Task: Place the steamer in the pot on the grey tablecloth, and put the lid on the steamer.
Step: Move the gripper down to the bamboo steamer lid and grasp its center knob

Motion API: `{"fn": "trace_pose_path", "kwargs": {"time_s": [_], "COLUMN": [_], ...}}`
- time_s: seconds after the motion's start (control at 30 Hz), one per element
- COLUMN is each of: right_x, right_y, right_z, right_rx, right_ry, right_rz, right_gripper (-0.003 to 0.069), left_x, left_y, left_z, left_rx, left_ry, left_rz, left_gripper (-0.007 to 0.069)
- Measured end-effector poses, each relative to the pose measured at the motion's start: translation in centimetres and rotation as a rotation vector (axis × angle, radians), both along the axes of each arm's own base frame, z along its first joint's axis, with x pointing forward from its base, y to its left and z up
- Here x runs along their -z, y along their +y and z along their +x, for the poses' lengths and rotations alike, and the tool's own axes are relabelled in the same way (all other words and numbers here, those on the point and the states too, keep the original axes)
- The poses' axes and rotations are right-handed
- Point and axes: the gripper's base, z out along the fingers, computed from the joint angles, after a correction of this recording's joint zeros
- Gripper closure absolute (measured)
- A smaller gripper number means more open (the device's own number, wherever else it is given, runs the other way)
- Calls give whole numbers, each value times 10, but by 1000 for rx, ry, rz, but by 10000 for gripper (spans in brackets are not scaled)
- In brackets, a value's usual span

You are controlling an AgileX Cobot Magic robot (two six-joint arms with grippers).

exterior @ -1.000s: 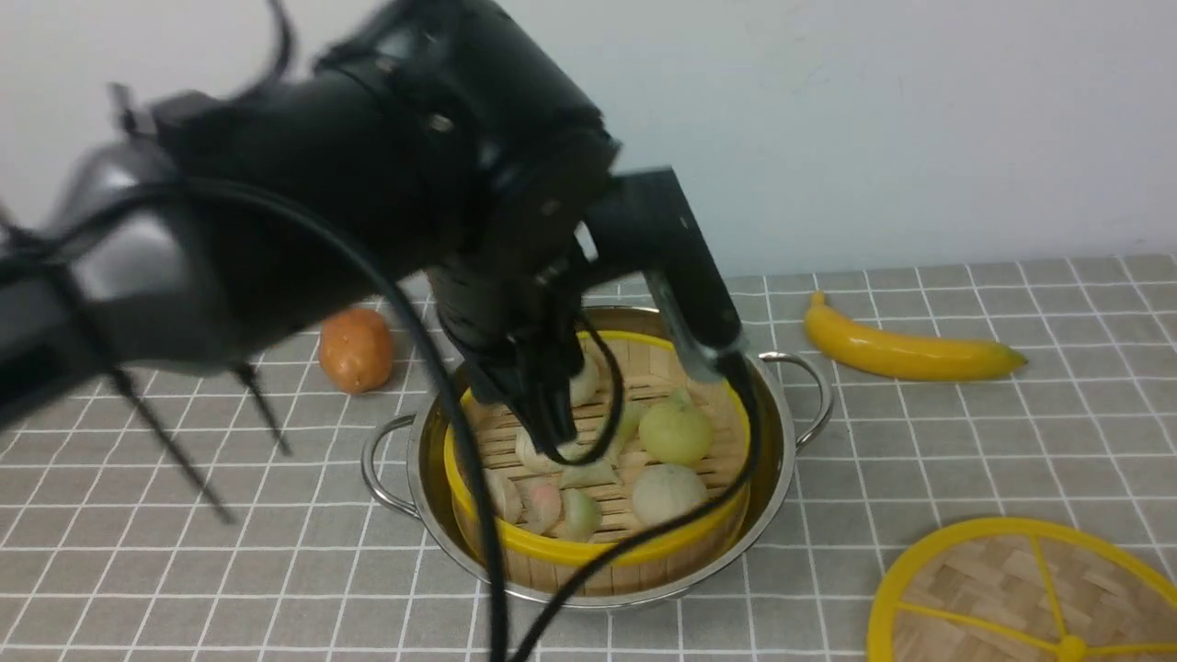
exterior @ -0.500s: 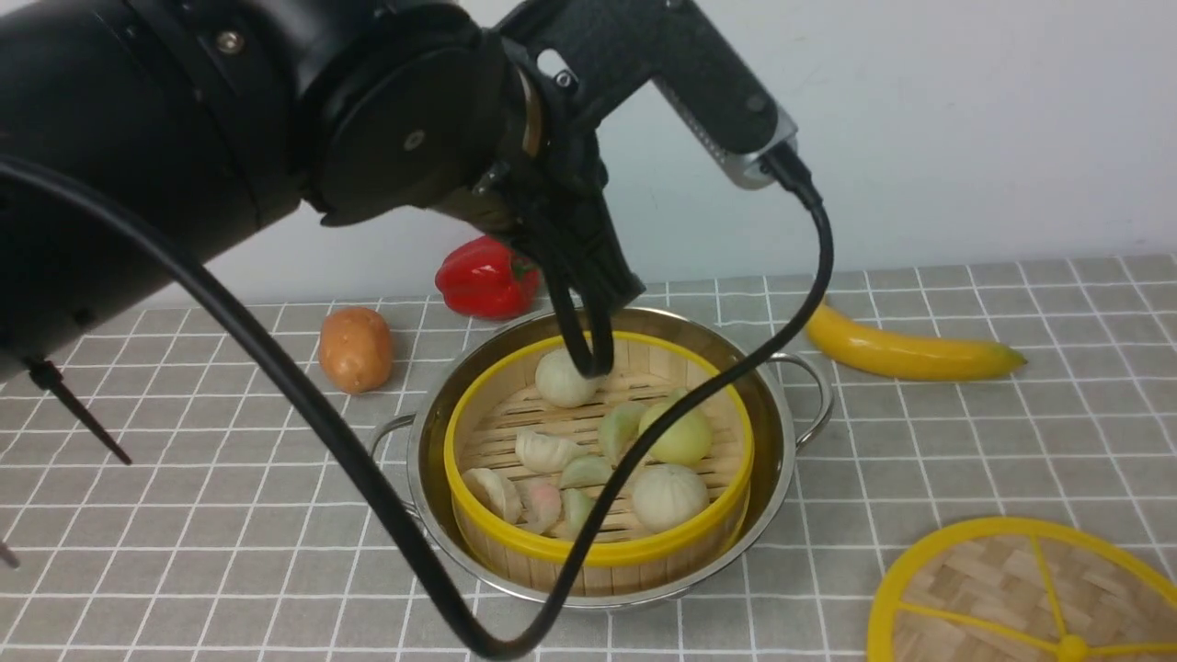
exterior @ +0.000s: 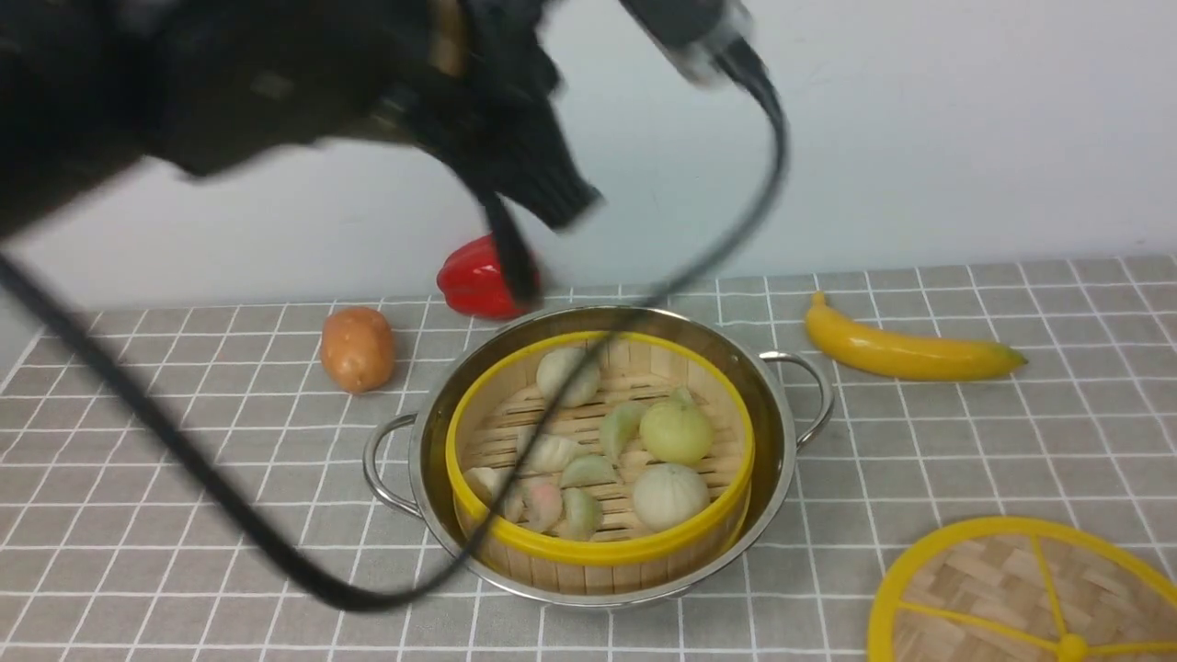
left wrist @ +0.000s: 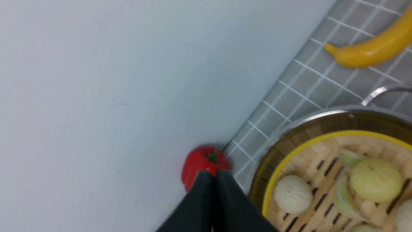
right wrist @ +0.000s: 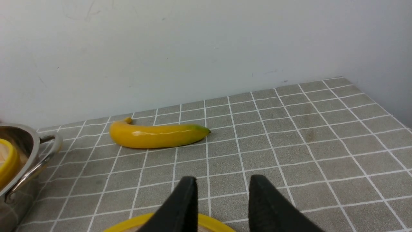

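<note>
The steamer (exterior: 598, 550), holding pale buns and dumplings, sits inside the shiny pot (exterior: 777, 432) on the grey tablecloth (exterior: 1011, 441). My left gripper (exterior: 519, 280) is blurred and raised above the pot's far rim, shut with nothing in it; in the left wrist view the left gripper (left wrist: 212, 172) covers part of a red pepper (left wrist: 201, 159), beside the pot (left wrist: 322, 114) and steamer (left wrist: 289, 154). The lid (exterior: 1011, 588) lies flat at the near right. My right gripper (right wrist: 222, 180) hovers part open, well above the table.
A banana (exterior: 910, 354) lies behind the pot to the right. A potato (exterior: 357, 348) and the red pepper (exterior: 469, 276) sit at the back left near the wall. The left arm's black cable (exterior: 230, 506) loops low across the pot's front.
My left gripper has risen almost straight up from above the steamer, and its fingers have shut empty. Steamer, pot and lid have not moved.
</note>
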Motion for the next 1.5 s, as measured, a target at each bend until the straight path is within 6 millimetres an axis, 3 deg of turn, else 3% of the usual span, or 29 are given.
{"fn": "trace_pose_path", "kwargs": {"time_s": [0.03, 0.13, 0.17, 0.27, 0.37, 0.4, 0.43, 0.47, 0.5, 0.53, 0.57, 0.6, 0.77, 0.97, 1.1, 1.5], "right_x": [0, 0, 0, 0, 0, 0, 0, 0, 0, 0, 0, 0, 0, 0, 0, 0], "right_y": [0, 0, 0, 0, 0, 0, 0, 0, 0, 0, 0, 0, 0, 0, 0, 0], "right_z": [0, 0, 0, 0, 0, 0, 0, 0, 0, 0, 0, 0, 0, 0, 0, 0], "right_rx": [0, 0, 0, 0, 0, 0, 0, 0, 0, 0, 0, 0, 0, 0, 0, 0], "right_ry": [0, 0, 0, 0, 0, 0, 0, 0, 0, 0, 0, 0, 0, 0, 0, 0], "right_rz": [0, 0, 0, 0, 0, 0, 0, 0, 0, 0, 0, 0, 0, 0, 0, 0], "right_gripper": [414, 414, 414, 414, 414, 414, 414, 414, 414, 414, 414, 414, 414, 414, 414, 414], "left_x": [0, -20, -22, -6, 27, 59, 59, 95, 95, 109, 141, 144, 204, 241, 253, 258], "left_y": [1, 57, 67, 104, 128, 142, 143, 154, 155, 159, 165, 165, 168, 165, 164, 163], "left_z": [1, -14, -20, -35, -48, -64, -63, -83, -83, -92, -113, -115, -160, -190, -201, -210], "left_rx": [-4, -96, -110, -193, -279, -347, -353, -426, -431, -459, -513, -514, -571, -552, -552, -552], "left_ry": [2, -105, -126, -202, -216, -195, -201, -176, -181, -172, -166, -161, -160, -195, -184, -177], "left_rz": [-11, -202, -243, -374, -457, -516, -524, -562, -567, -572, -587, -586, -587, -558, -551, -531], "left_gripper": [631, 620, 616, 613, 608, 602, 602, 602, 602, 599, 591, 591, 581, 571, 560, 538]}}
